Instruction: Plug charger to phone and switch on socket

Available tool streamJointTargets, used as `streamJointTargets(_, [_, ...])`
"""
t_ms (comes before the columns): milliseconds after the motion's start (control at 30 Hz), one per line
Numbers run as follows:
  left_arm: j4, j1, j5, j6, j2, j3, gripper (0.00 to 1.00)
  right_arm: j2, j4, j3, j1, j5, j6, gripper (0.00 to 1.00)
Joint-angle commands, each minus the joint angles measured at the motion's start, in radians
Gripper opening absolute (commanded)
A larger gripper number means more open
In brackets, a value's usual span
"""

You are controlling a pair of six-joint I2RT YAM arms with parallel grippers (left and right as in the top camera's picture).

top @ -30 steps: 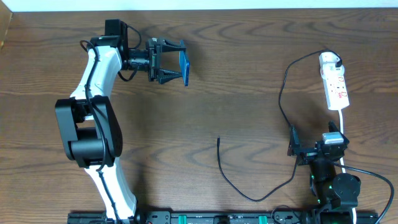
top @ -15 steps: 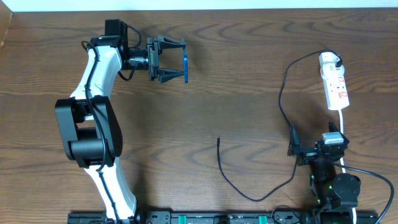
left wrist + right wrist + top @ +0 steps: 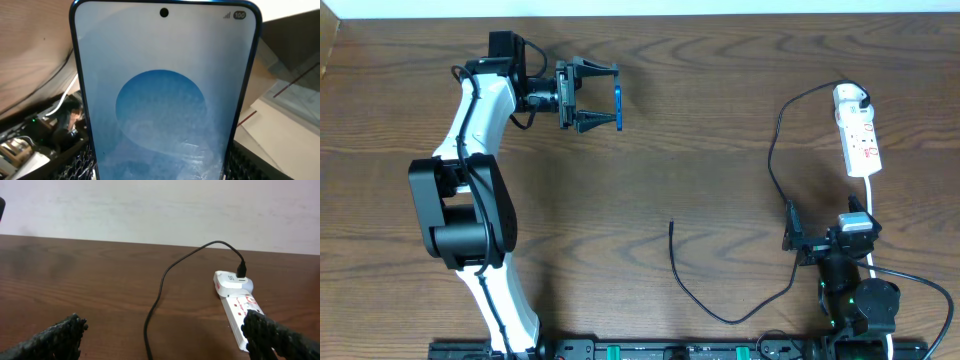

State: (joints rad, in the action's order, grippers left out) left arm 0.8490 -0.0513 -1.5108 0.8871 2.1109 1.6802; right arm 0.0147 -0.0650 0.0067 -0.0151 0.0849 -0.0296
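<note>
My left gripper (image 3: 602,96) is shut on the phone (image 3: 618,105) and holds it on edge above the table at the upper left. In the left wrist view its blue screen (image 3: 165,100) with a circle fills the frame between my fingers. The charger's black cable (image 3: 772,160) runs from a white adapter (image 3: 850,96) in the socket (image 3: 862,140) at the far right to a free tip (image 3: 671,224) mid-table. My right gripper (image 3: 798,240) is open and empty at the lower right. In the right wrist view the cable (image 3: 159,287) and socket (image 3: 240,311) lie ahead.
The socket's thicker white cord (image 3: 872,215) runs down past my right arm's base. Equipment racks line the table's front edge (image 3: 650,350). A pale wall (image 3: 160,210) stands beyond the table's far edge.
My left gripper has turned the phone from partly face-up to on edge, so from above it shows only as a thin blue line. The right arm has not moved.
</note>
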Motion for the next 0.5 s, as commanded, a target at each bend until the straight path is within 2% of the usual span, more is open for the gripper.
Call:
streamJointTargets(0, [0.002, -0.003, -0.058, 0.058, -0.049, 0.003, 0.07, -0.008, -0.004, -0.001, -0.003, -0.004, 0.014, 0.99])
streamJointTargets(233, [0.002, -0.003, -0.013, 0.107, -0.048, 0.003, 0.07, -0.008, -0.004, -0.001, -0.003, -0.004, 0.014, 0.99])
streamJointTargets(467, [0.002, -0.003, -0.014, 0.107, -0.049, 0.003, 0.07, -0.008, -0.004, -0.001, -0.003, -0.004, 0.014, 0.99])
